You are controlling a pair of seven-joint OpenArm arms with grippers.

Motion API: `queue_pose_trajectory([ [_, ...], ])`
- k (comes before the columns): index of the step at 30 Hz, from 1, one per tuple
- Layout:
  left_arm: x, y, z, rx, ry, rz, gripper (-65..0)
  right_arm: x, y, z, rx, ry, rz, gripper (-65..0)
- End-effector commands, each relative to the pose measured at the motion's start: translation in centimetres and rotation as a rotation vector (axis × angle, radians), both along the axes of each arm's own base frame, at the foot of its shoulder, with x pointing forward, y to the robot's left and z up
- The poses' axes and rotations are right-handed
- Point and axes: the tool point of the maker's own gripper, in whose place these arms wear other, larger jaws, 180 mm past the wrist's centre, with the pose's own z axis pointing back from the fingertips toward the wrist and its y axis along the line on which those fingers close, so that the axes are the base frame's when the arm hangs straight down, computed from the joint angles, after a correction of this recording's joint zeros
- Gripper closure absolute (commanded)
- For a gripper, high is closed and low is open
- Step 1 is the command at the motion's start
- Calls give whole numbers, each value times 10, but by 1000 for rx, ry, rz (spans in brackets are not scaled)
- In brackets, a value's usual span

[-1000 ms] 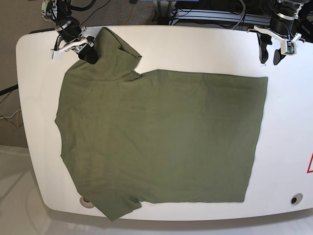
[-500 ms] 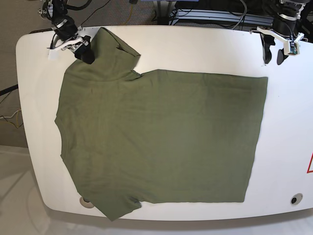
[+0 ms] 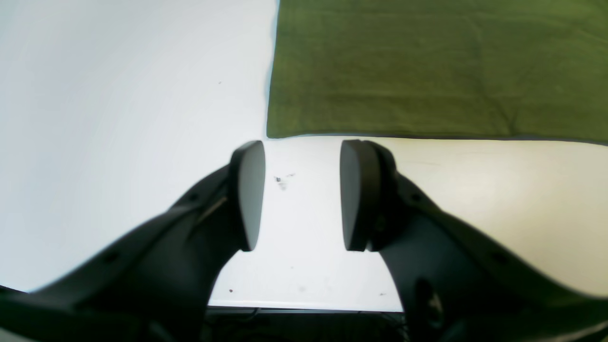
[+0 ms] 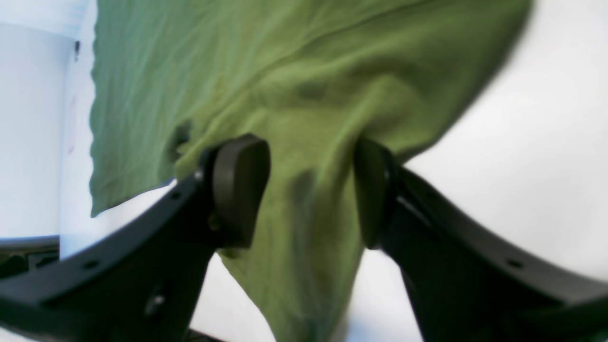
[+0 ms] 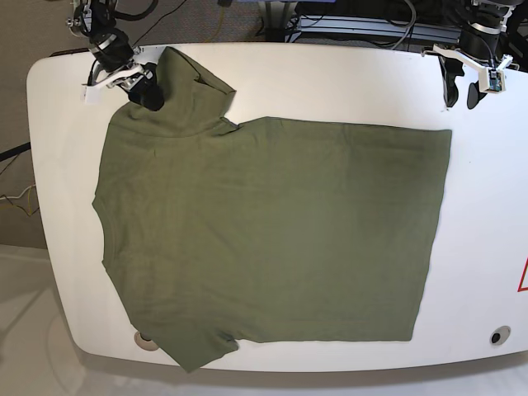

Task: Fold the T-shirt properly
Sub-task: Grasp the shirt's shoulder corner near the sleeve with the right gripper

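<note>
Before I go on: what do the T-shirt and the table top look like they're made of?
T-shirt: soft woven or knit cloth, probably cotton, matte olive; it drapes and creases in soft folds between the right pincer's pads, with no sheen.
Table: hard, smooth white board, likely laminate or painted, slightly glossy; it shows faint glare and small specks in the left wrist view.

olive t-shirt [image 5: 272,231] spread flat on the white table [image 5: 330,82], right pincer [image 5: 142,87] at its sleeve.
</note>
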Motion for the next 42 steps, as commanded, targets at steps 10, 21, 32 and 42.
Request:
queue_pose_trajectory([
  [10, 4, 0, 10, 2, -42, -10, -229, -10, 17, -15, -3, 74, 22, -327],
  [21, 6, 0, 12, 4, -52, -12, -209, -9, 28, -17, 7, 76, 45, -298],
  [32, 11, -3, 18, 4, -79, -23, -236, -2, 22, -13, 3, 60, 41, 0],
  [42, 22, 0, 18, -9, -85, -11, -304, 1, 20, -11, -7, 53, 40, 0],
])
